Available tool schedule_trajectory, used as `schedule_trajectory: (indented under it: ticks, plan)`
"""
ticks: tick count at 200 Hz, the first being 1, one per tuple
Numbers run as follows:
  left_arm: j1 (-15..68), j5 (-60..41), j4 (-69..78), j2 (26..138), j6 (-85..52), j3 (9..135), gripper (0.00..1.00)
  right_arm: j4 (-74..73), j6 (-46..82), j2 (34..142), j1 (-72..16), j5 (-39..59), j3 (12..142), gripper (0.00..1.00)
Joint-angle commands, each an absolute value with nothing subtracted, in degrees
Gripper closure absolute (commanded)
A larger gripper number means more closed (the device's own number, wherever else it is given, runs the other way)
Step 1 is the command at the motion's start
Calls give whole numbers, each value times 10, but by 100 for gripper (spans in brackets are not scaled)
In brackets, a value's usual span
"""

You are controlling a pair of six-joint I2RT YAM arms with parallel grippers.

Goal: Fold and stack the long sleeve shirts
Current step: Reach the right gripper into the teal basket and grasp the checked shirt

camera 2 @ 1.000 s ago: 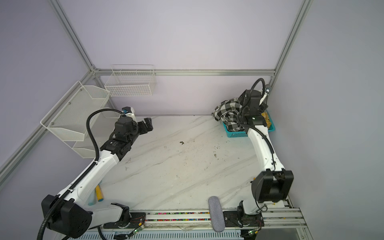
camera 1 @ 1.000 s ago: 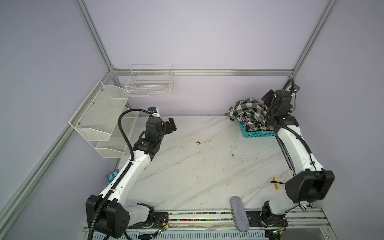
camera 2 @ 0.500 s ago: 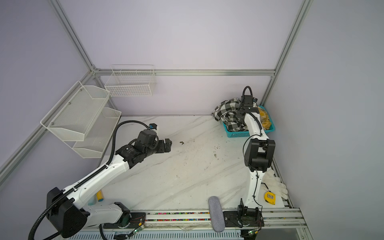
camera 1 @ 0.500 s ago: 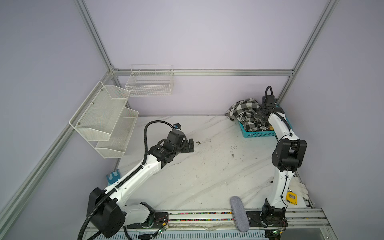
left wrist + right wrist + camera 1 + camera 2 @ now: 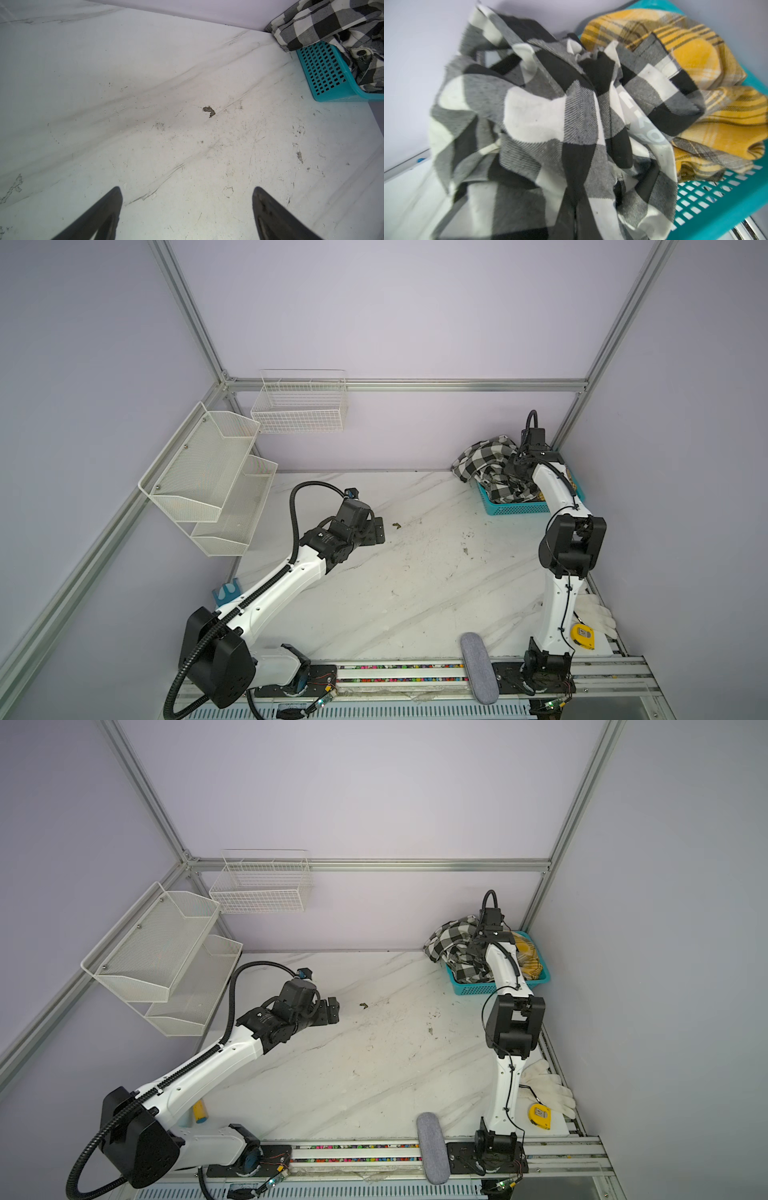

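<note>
A crumpled black-and-white check shirt [image 5: 484, 456] [image 5: 451, 938] spills over the left rim of a teal basket [image 5: 515, 509] [image 5: 478, 990] in the back right corner. A yellow plaid shirt [image 5: 695, 56] [image 5: 525, 955] lies beside it in the basket. My right gripper [image 5: 576, 216] reaches down into the pile. Its fingers are pressed together with check cloth [image 5: 550, 116] bunched around them. My left gripper [image 5: 380, 531] [image 5: 187, 190] hangs open over bare table left of centre, nothing between its fingers. The left wrist view shows the check shirt [image 5: 324, 22] and basket [image 5: 324, 74] far off.
White mesh shelves [image 5: 208, 472] hang on the left wall and a wire basket [image 5: 301, 406] on the back wall. A grey pad [image 5: 478, 668], a yellow tape measure [image 5: 582, 635] and white gloves [image 5: 596, 610] lie at the front right. A brown scrap [image 5: 208, 111] lies mid-table.
My right gripper dropped into the basket and shut on the check shirt. My left arm swung from the back left toward the table's middle, staying open.
</note>
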State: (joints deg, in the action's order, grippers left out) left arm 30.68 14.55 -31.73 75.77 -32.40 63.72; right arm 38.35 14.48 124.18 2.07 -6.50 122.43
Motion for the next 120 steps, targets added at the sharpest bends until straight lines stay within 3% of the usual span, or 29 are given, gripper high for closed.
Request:
schedule_trajectory:
  ticks: [1,73,120]
  plan:
    - [285,159,-338,758,-349,693,5,379,137,1137,-11,-6,1236,100]
    - [183,148,-398,708,-398,742,4,386,156,1019,-324,-18,1189,100]
    - [164,157,-456,651,-438,700,2,295,256,982,-527,-48,995,100]
